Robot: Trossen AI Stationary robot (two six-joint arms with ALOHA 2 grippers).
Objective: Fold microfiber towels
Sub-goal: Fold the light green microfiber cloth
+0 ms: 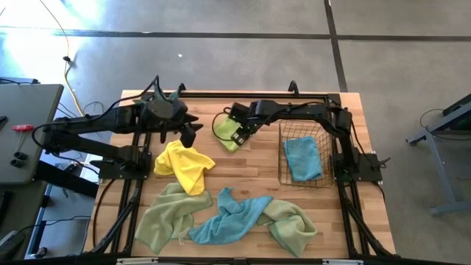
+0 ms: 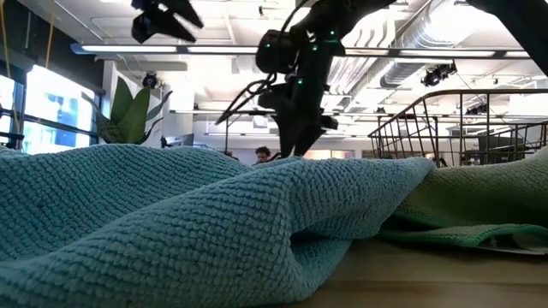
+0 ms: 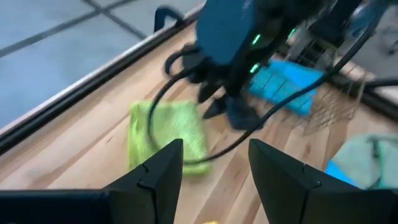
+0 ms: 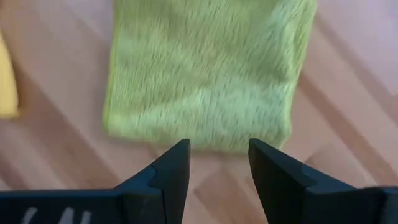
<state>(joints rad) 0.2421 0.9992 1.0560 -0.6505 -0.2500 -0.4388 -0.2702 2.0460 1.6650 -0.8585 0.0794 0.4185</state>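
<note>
- Left tool [image 1: 190,135]: hung released, fingers apart and holding nothing, above the yellow towel [image 1: 182,166].
- Right tool [image 1: 238,137]: fingers parted, empty, just over the folded lime towel [image 4: 205,71] on the desk [image 1: 250,177].
- Basket [image 1: 303,132]: held a blue towel [image 1: 303,158].
- Desk front: two green towels [image 1: 168,216] flanked a crumpled blue one [image 1: 229,219].

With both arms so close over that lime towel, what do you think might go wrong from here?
1. The left gripper and right gripper hover open either side of the folded lime towel; they could collide if both reach in.
2. A one-sided pinch may drag its fold open.
3. The yellow towel lies crumpled just below the left gripper and could snag.
</note>
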